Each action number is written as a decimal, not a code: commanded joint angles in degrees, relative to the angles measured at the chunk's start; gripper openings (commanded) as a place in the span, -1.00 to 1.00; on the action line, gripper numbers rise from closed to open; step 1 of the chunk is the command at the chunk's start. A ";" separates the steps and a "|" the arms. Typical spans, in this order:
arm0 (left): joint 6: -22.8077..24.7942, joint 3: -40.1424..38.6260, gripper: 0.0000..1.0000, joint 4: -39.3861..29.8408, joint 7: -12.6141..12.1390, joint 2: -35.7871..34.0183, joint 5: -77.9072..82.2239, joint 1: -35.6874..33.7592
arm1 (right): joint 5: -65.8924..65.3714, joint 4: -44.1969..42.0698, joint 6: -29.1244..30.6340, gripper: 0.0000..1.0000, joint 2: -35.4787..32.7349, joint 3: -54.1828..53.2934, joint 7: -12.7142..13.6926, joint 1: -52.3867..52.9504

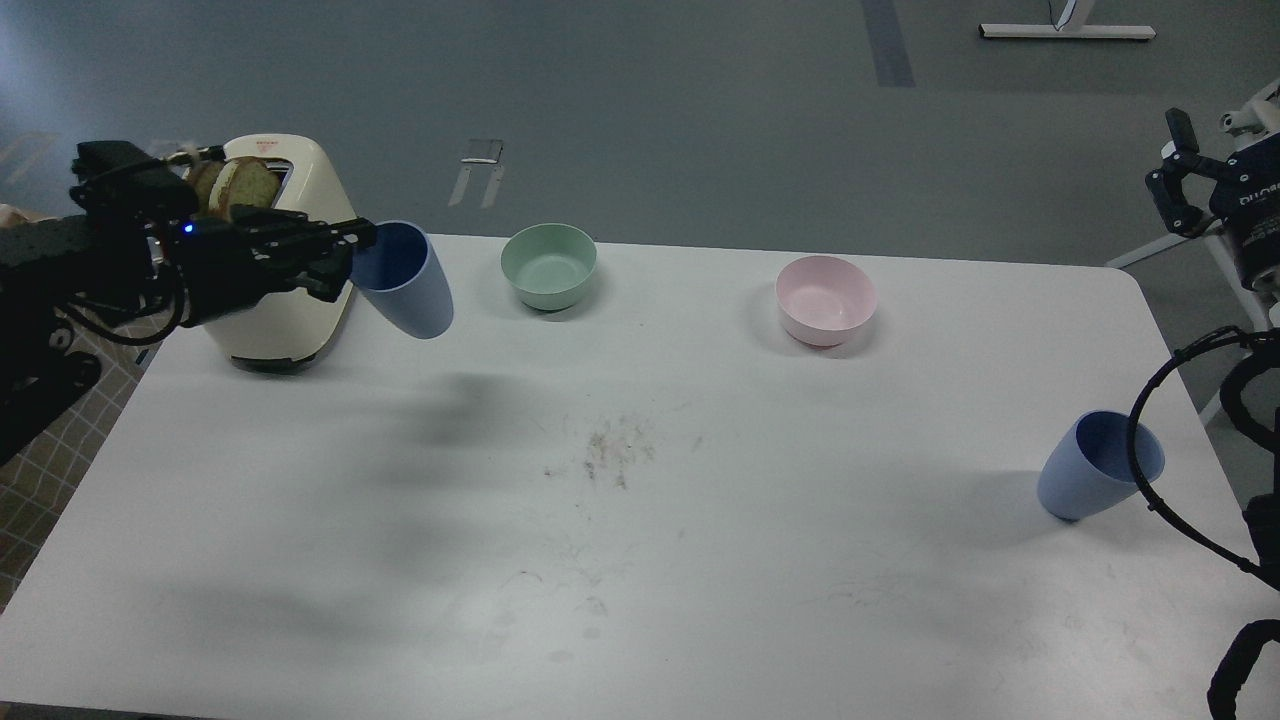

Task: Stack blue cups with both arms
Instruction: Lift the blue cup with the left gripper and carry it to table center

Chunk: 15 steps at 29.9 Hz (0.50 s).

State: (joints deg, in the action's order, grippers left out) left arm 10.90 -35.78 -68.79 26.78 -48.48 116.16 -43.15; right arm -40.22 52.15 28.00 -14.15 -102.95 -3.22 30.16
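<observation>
Hanging tilted above the far left of the tabletop point(640, 560), one blue cup point(410, 285) is pinched at its rim by the left gripper point(352, 252), jaws closed on it. A second blue cup point(1095, 480) stands near right. The right gripper point(1185, 190) is raised far right; its jaws cannot be judged. Behind sit a cream toaster point(300, 300), green bowl point(549, 265) and pink bowl point(826, 300).

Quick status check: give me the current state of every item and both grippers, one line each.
Left gripper: shut on left blue cup.
Left blue cup: lifted, tilted.
Right blue cup: standing on the table, free.
Right gripper: raised, holding nothing, opening unclear.
Green bowl: upright, empty.
Pink bowl: upright, empty.
Toaster: bread in slot.
</observation>
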 commanded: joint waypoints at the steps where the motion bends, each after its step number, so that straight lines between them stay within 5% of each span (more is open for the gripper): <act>1: 0.35 9.13 -1.00 0.41 -0.50 5.75 0.03 -8.51 | 0.05 0.15 0.00 1.00 -1.23 -0.23 -0.04 -1.06; 6: 0.26 21.43 -1.00 4.44 -1.99 15.14 0.12 -16.78 | 1.02 0.06 0.00 1.00 -2.46 -1.81 -0.03 -2.03; 15: 0.35 27.16 -1.00 8.59 -2.08 22.37 1.09 -17.40 | 1.37 0.15 0.00 1.00 -2.64 -1.81 0.05 -2.74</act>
State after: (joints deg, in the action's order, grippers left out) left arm 11.19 -10.33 -60.63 24.78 -27.26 116.73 -60.53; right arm -38.95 52.25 28.00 -16.85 -104.79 -3.24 27.50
